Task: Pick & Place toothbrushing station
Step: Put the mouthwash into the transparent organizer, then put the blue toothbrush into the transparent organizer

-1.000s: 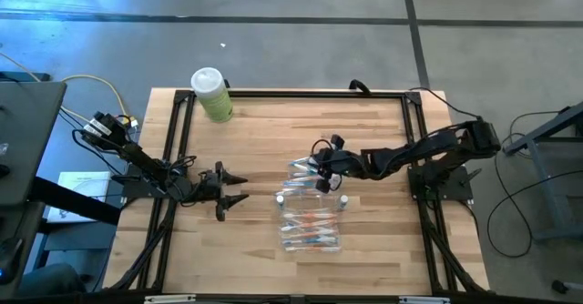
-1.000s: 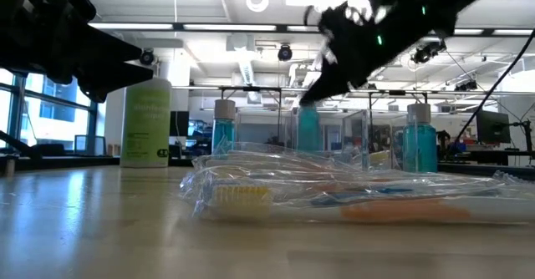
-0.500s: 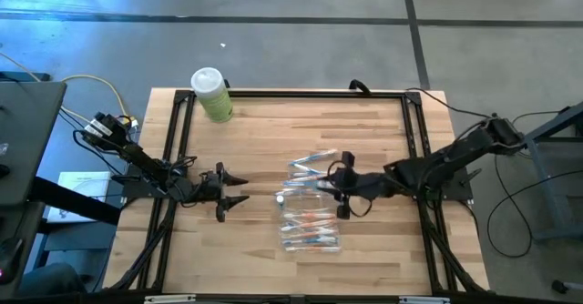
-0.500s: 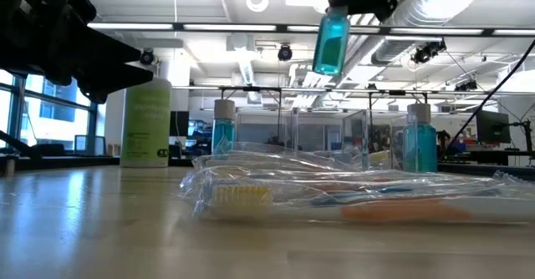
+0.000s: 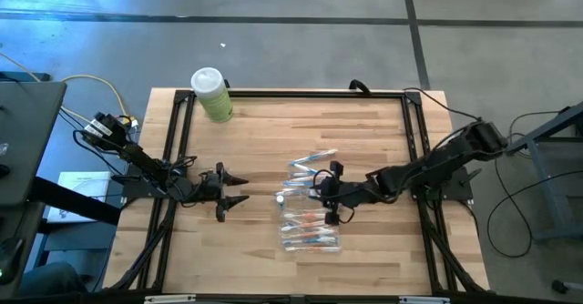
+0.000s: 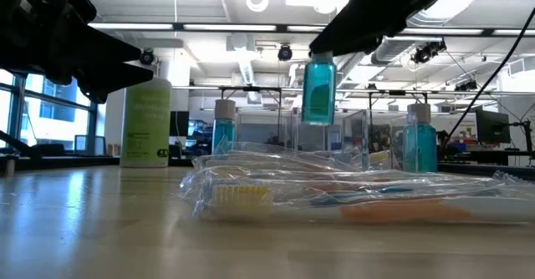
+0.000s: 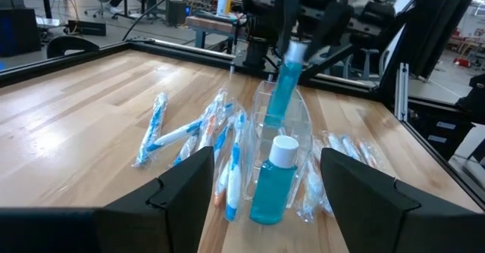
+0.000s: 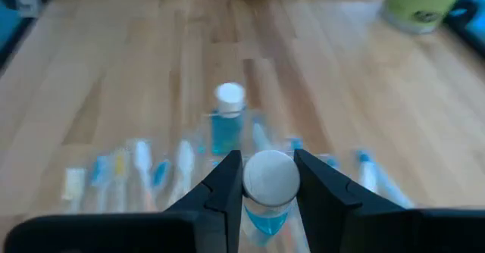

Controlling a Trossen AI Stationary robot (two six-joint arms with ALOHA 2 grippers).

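Seen from above, the right gripper [image 5: 325, 197] is clamped on a small round tube of blue liquid with a white cap [image 6: 318, 88], holding it by the cap. The tube hangs upright in the air, clear of the wooden table [image 5: 264, 140], above a heap of slim blue- and orange-marked toothbrushes in clear plastic wrappers [image 5: 308, 228] lying toward 5 o'clock of the table's middle. 2 more white-capped blue tubes [image 6: 223, 127] stand on the table among the wrappers.

The held tube looks light, rigid and smooth, so probably slippery; the cap seems the surest place to hold. The wrappers look thin, soft and crinkly, likely to slide.

The right arm reaches in from 3 o'clock, stretched low and nearly level. The left gripper [image 5: 232, 190] waits at 9 o'clock, its fingers apart, holding nothing. A pale green white-capped bottle [image 5: 212, 95] stands at 11 o'clock.
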